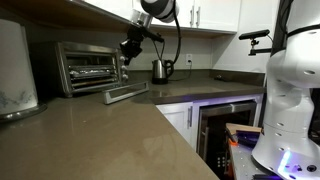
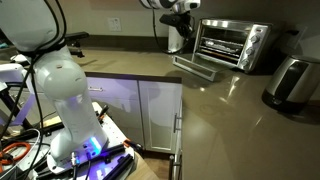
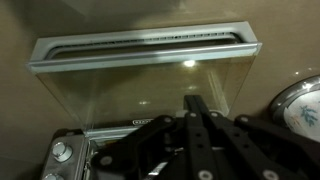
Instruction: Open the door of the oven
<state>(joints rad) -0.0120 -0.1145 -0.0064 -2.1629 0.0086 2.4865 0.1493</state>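
Note:
The silver toaster oven [image 1: 85,65] stands at the back of the brown counter and shows in both exterior views [image 2: 232,45]. Its door [image 1: 127,93] is folded down flat in front of it, handle bar outermost [image 2: 197,67]. In the wrist view the glass door [image 3: 140,85] lies open below me, with its handle [image 3: 150,42] at the top of the picture. My gripper [image 1: 130,47] hangs above the door, beside the oven's open front, touching nothing [image 2: 178,25]. Its black fingers [image 3: 197,102] are pressed together and empty.
A steel kettle [image 1: 160,70] stands behind the gripper by the wall. A white paper towel roll [image 1: 15,70] sits next to the oven's other side [image 2: 290,82]. The black glass-front built-in appliance [image 1: 225,125] is under the counter. A white robot base [image 2: 71,149] stands beside the counter.

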